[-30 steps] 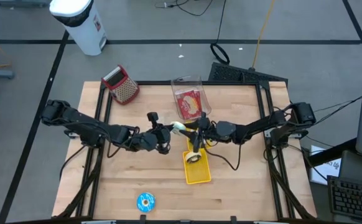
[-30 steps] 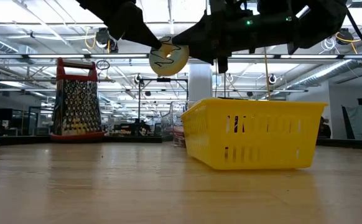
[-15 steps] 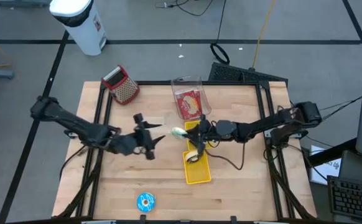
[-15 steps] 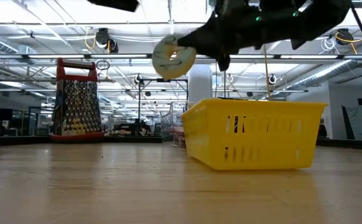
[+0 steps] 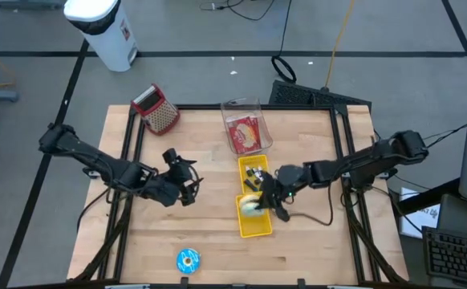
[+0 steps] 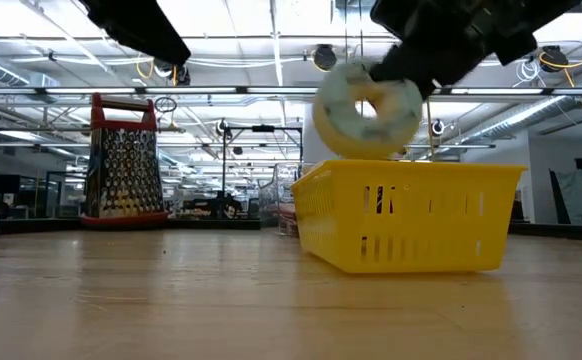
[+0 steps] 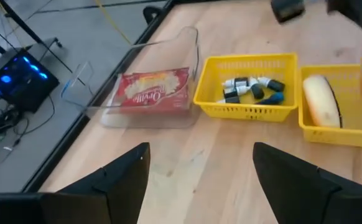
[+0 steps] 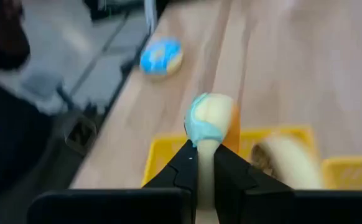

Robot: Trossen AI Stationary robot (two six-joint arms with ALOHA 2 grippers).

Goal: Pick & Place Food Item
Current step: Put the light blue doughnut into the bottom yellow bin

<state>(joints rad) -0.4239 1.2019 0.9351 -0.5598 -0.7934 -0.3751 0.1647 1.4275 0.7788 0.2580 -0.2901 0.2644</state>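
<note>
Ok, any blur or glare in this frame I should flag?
Right wrist view: soft throughout, the blue donut smeared. Left wrist view: the other arm at the top edge is blurred. Low view: bright ceiling lights behind the pale donut. High view: evenly lit.

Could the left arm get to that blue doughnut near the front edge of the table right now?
Probably yes. The left gripper is open and empty, hovering over bare wood, and the blue doughnut lies alone on the table with nothing between them. The right gripper is busy over the yellow basket, off to the side.

bright overhead strip lights, soft shadows, wrist views motion-blurred
</note>
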